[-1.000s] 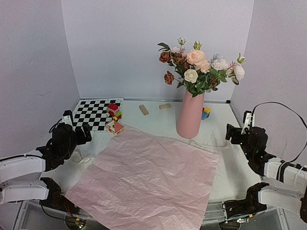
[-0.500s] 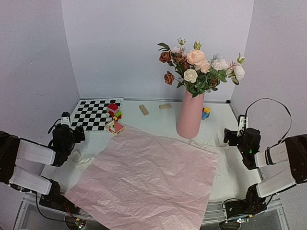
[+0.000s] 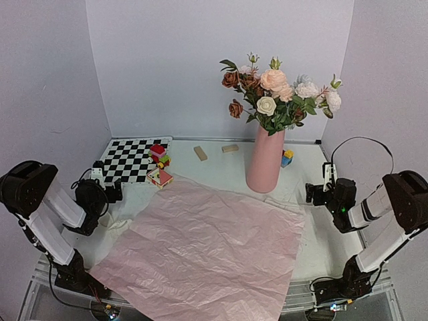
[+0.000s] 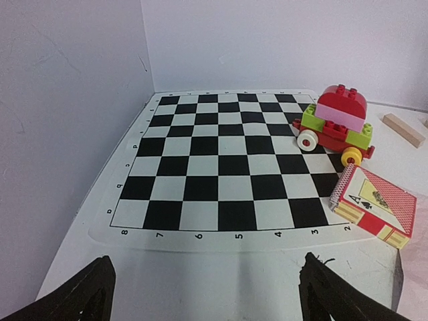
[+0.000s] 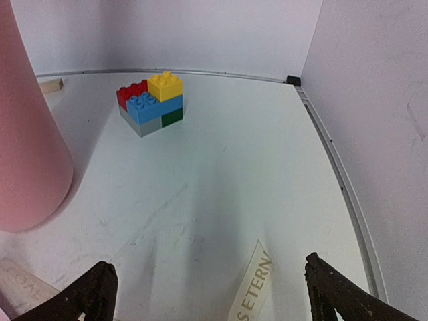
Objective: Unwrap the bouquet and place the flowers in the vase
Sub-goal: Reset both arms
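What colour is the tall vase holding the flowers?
The vase is matte pink, clearest in the top external view.

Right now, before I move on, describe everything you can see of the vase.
The vase is a tall, smooth, matte pink cylinder, narrowing slightly toward its mouth. It stands upright on the white table, behind the pink paper sheet, with the flowers standing in its mouth.
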